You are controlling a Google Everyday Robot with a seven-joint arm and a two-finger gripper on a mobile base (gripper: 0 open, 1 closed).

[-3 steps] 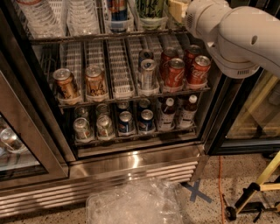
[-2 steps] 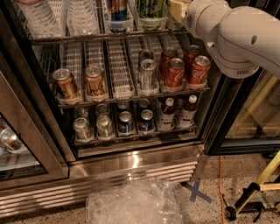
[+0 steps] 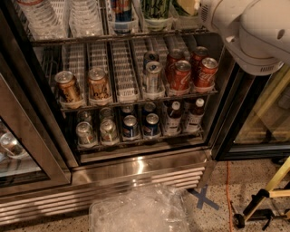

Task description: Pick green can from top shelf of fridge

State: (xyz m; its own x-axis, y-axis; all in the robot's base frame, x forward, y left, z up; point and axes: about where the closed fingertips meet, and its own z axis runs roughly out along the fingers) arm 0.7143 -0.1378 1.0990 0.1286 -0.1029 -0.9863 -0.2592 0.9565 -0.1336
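Observation:
The fridge (image 3: 136, 170) stands open in front of me. Its top shelf (image 3: 90, 39) runs across the upper edge of the view. A green can (image 3: 156, 8) with leafy streaks sits on that shelf in a clear holder, and only its lower part shows. My gripper (image 3: 188, 5) is at the top edge, just right of that can, at the end of my white arm (image 3: 253, 31). Only a pale tip of it shows. A bit of green (image 3: 179, 9) shows beside the tip.
A blue can (image 3: 121, 11) and clear bottles (image 3: 84, 16) also sit on the top shelf. Brown, silver and red cola cans (image 3: 181, 74) fill the middle rack, with cans and bottles below. A glass door (image 3: 18, 149) is left, a clear plastic bin (image 3: 140, 213) on the floor, and a yellow stand (image 3: 267, 195) at right.
My arm has lifted slightly, and the gripper tip sits a little higher at the top edge. The cans have not moved.

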